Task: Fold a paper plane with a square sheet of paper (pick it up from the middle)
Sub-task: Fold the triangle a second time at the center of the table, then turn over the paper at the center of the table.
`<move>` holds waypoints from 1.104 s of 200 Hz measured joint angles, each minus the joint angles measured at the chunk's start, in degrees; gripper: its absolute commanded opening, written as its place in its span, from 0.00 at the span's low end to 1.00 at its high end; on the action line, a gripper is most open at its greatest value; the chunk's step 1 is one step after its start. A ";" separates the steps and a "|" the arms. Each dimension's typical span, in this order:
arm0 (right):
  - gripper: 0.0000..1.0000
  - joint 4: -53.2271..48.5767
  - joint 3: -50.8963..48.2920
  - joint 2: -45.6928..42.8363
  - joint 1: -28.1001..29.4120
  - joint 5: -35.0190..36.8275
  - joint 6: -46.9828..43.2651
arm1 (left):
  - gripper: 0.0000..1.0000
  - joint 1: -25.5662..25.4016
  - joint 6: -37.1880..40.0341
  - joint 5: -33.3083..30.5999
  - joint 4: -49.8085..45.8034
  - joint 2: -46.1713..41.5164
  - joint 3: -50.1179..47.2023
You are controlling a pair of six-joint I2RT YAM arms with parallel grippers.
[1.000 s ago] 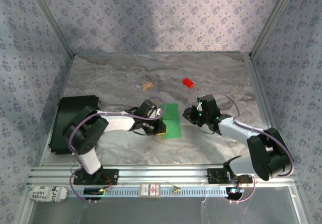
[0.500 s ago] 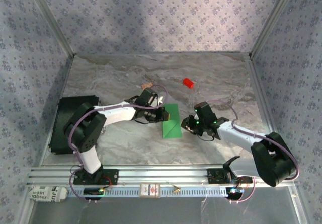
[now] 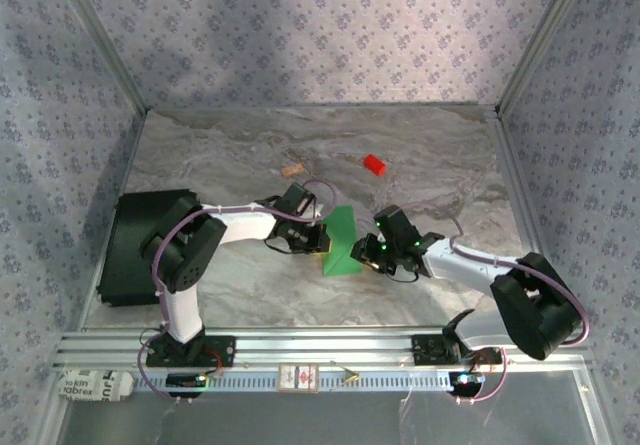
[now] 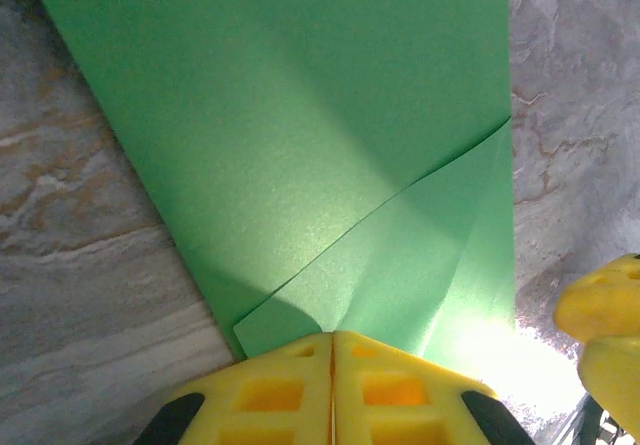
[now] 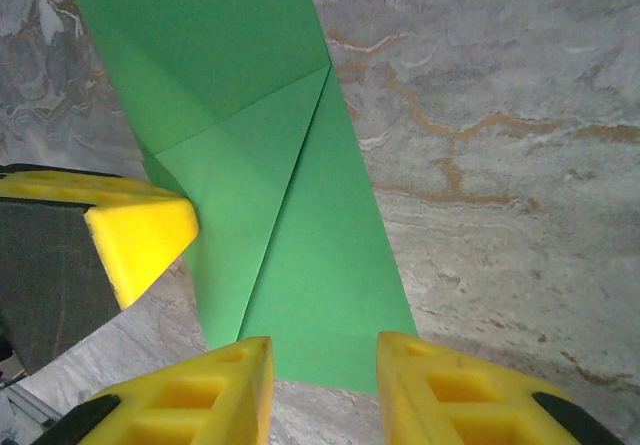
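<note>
The sheet of paper [image 3: 341, 248], part folded with slanting creases, lies mid-surface [image 3: 220, 165], its long axis running away from the arms. A red block [image 3: 374, 164] sits well beyond its far end. The left hand [image 3: 318, 240] is clamped shut on its left edge. At its right side the right hand [image 3: 372, 251] has its fingers apart, one end of the sheet just ahead of them, so this hand looks best placed to take it.

The top camera stands high behind the arm bases, and from it we look forward and down on the whole table [image 3: 250, 155]. Each wrist camera looks along its own fingers, on the left gripper [image 4: 333, 337] and the right gripper [image 5: 325, 350], very near to the surface. In both wrist views we find the same folded corner of the paper [image 4: 300, 115], and each view catches a finger of the other gripper at its edge.
</note>
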 measured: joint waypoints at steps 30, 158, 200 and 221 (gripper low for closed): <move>0.36 -0.94 1.18 1.49 0.00 -0.04 0.17 | 0.07 0.00 0.00 0.28 0.48 0.00 -0.17; 0.36 0.28 2.78 6.32 0.50 -1.14 0.24 | 0.06 0.02 -0.02 0.68 1.27 0.00 -0.61; 0.37 2.93 3.37 7.37 0.63 -1.33 0.22 | 0.06 0.04 -0.02 0.85 1.33 0.00 -0.68; 0.37 4.02 4.17 7.56 0.42 -1.60 0.15 | 0.06 0.04 -0.02 0.85 1.40 -0.02 -0.72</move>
